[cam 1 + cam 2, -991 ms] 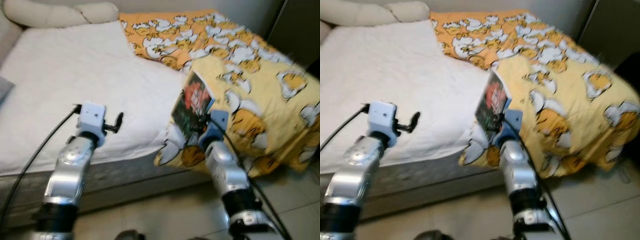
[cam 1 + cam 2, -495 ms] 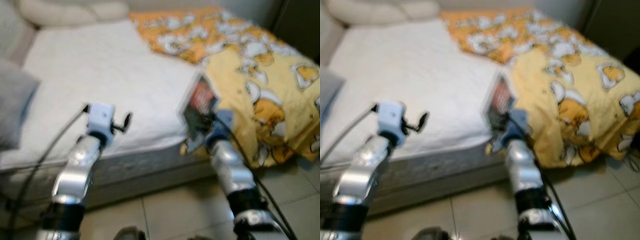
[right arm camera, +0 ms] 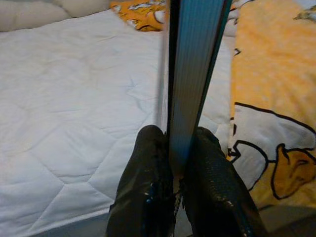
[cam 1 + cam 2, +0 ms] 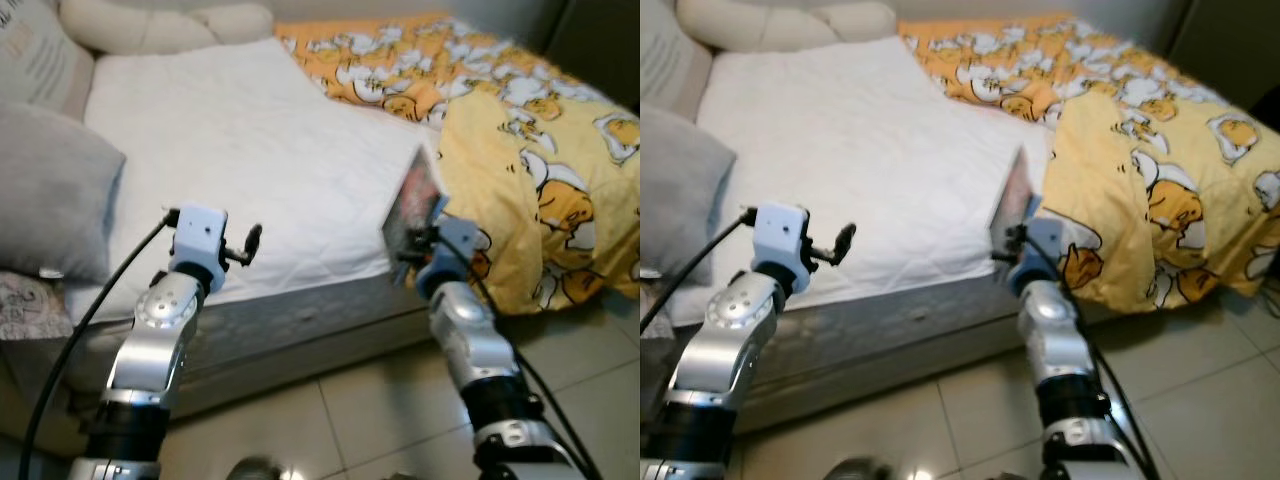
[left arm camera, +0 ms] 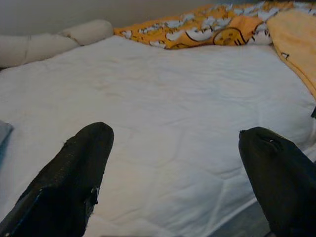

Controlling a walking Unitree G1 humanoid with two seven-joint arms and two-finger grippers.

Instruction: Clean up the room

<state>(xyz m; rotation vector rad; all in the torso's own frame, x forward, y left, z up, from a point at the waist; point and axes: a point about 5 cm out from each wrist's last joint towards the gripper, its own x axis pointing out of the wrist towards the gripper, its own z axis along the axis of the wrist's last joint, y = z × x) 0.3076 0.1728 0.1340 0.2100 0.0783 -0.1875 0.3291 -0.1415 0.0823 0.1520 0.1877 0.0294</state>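
The right tool (image 3: 177,158) is reaching forward, clamping a thin book (image 4: 412,205) upright above the bed (image 4: 250,170) edge, the yellow blanket (image 4: 540,190) beside it. The left tool (image 5: 182,173) is hovering with fingers spread over the mattress.

Bed (image 4: 250,150) runs across the view ahead, 10 to 2 o'clock. Patterned quilt (image 4: 540,150) lies on its right part, 1 to 3 o'clock, draping over the near edge toward the tiled floor (image 4: 340,420). Pillow (image 4: 50,190) at 9 o'clock on the bed's left end, another cushion (image 4: 40,60) behind it at 10. Long bolster (image 4: 160,25) along the far edge at 11–12. Book (image 4: 412,205) stands on edge at the mattress's near edge, just left of the quilt, about 2 o'clock.
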